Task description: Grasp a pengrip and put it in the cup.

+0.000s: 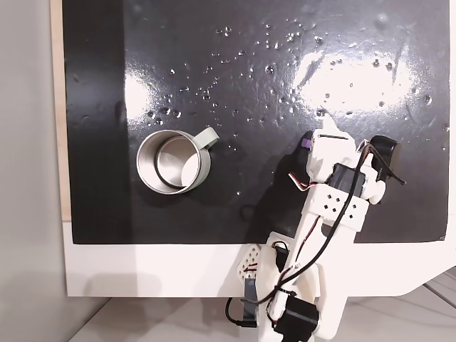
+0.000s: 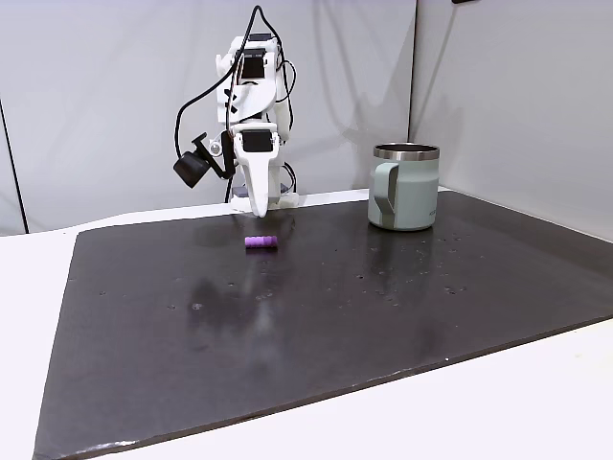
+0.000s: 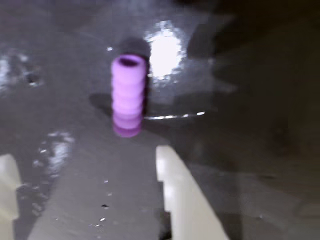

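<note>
Just ahead of my white two-finger gripper [image 3: 85, 170], jaws spread to straddle it, lies the small ribbed light-purple rubber pengrip [image 3: 128, 95], ungrasped.

One pengrip [image 2: 260, 242] lies on the mat, a single light-purple ribbed tube, and the wrist view confirms just one such tube [image 3: 128, 95]. One cup [image 1: 174, 161] stands there, a brushed-metal mug with one loop handle [image 1: 207, 136]; a fixed view from the side shows the same single mug [image 2: 404, 187]. There is one black mat [image 2: 316, 307] on one white table [image 2: 498, 412]. One white robot arm [image 1: 335, 206] is present, carrying one gripper [image 3: 85, 195] with two fingers [image 3: 182, 195].
</note>
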Tool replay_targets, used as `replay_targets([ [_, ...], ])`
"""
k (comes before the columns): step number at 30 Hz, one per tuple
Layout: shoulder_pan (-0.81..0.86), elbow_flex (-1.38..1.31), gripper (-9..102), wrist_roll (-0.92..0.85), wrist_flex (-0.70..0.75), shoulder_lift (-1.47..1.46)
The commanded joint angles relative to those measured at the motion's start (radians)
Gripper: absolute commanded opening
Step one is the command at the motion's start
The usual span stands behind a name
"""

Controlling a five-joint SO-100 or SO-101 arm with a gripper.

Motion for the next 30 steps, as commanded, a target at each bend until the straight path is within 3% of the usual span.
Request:
replay_targets([
  [1,-0.018,-0.075,28,-0.017,0.038,-0.046],
  [30,0.018,-0.249,26,-0.035,0.092,-0.410],
])
